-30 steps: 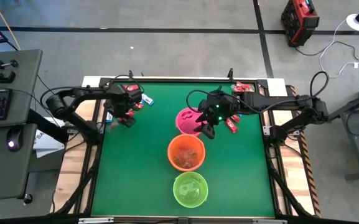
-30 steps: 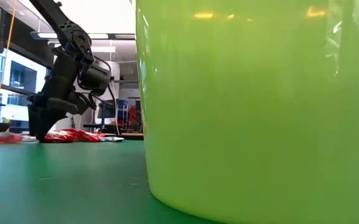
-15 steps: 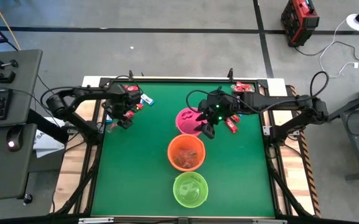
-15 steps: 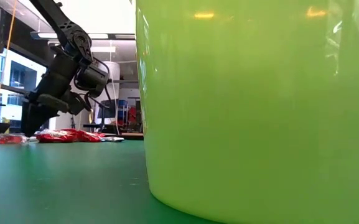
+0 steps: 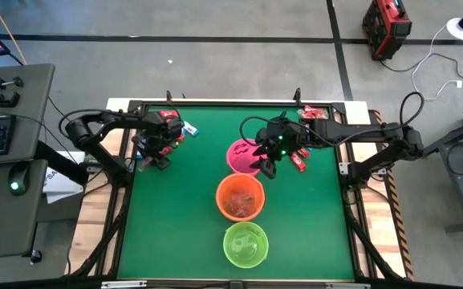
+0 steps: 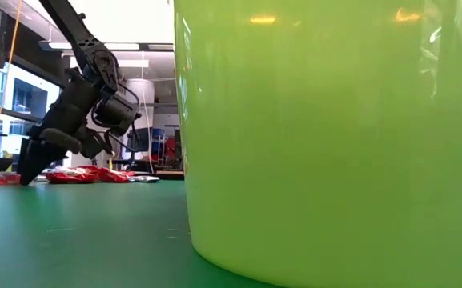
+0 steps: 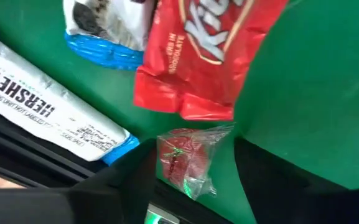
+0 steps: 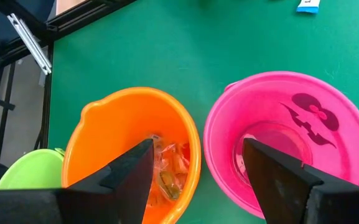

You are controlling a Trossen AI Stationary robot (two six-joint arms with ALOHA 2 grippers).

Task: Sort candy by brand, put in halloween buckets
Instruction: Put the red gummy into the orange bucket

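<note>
left gripper lowered at the table's left edge, fingers parted around a small clear-wrapped red candy, right gripper held apart above pink bucket and orange bucket

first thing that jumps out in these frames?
Three buckets in a line down the middle of the green table: pink bucket, orange bucket with wrapped candy inside, lime green bucket. The right gripper, jaws open, hangs over the pink and orange ones. At the table's far-left corner the left gripper straddles a small clear-wrapped red candy beside a red Kit Kat packet.
</note>
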